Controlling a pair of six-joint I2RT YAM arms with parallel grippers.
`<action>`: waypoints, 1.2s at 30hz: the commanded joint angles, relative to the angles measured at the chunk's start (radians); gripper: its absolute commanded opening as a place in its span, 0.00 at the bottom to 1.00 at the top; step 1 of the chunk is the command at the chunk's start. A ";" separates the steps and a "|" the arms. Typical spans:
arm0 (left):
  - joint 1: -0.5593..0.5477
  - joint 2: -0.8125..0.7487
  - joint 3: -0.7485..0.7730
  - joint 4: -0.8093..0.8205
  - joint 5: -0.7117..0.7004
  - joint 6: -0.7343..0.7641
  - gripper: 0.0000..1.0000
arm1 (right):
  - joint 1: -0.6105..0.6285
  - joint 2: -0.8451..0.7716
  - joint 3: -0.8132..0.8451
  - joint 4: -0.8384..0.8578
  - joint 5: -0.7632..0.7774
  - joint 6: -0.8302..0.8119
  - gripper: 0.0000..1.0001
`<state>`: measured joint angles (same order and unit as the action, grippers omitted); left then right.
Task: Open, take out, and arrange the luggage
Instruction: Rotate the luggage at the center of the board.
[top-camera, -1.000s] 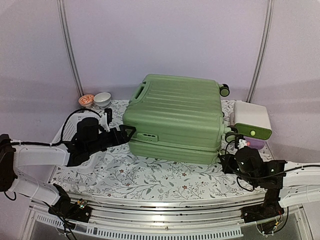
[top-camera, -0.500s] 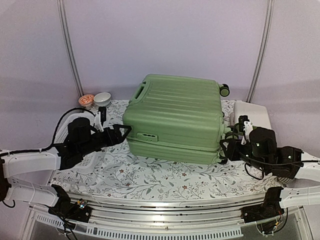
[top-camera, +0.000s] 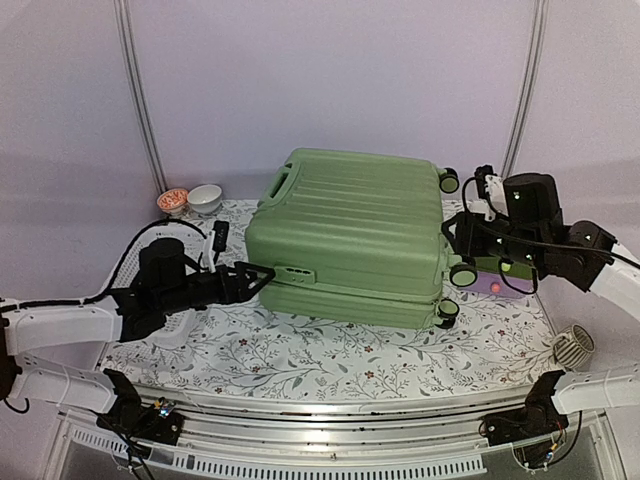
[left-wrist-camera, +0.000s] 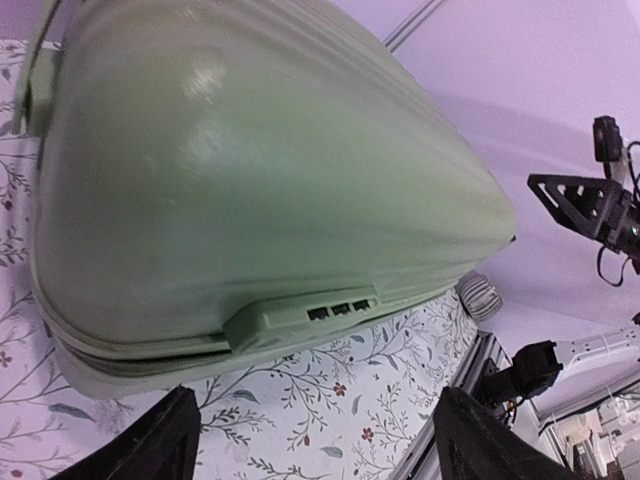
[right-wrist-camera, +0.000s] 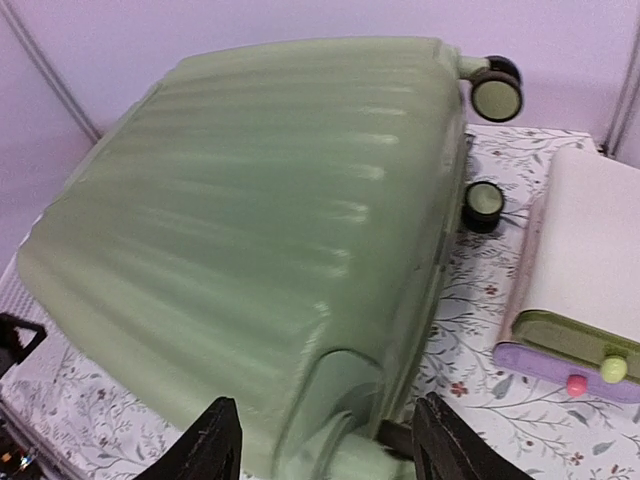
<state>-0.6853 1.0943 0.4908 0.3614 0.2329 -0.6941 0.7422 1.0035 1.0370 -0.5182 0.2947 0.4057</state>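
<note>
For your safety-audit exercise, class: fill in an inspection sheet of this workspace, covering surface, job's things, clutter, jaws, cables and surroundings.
Surface: floral cloth, lying flat.
Job's things: green suitcase, closed, lying flat.
Clutter: white basket at left; two bowls back-left; white-green-purple box beside the wheels.
Jaws: left gripper open, facing the lock; right gripper open at the wheel end.
Cables: black loops at left and right.
Surroundings: plain pale wall, two slanted poles.

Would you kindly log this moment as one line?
luggage: shut, on table | left jaws: open, near lock | right jaws: open, near wheels
</note>
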 joint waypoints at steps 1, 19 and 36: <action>-0.061 0.032 -0.012 0.052 0.029 -0.006 0.83 | -0.127 0.016 0.035 -0.081 0.051 -0.018 0.59; -0.076 0.032 0.026 -0.052 -0.162 0.024 0.85 | -0.076 0.340 0.127 -0.042 -0.376 -0.199 0.51; -0.042 -0.159 -0.032 -0.163 -0.280 0.018 0.87 | 0.140 0.267 0.123 -0.029 -0.221 -0.191 0.57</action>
<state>-0.7372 0.9569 0.4850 0.2184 -0.0273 -0.6811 0.9089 1.3499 1.1717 -0.5602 -0.0265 0.1806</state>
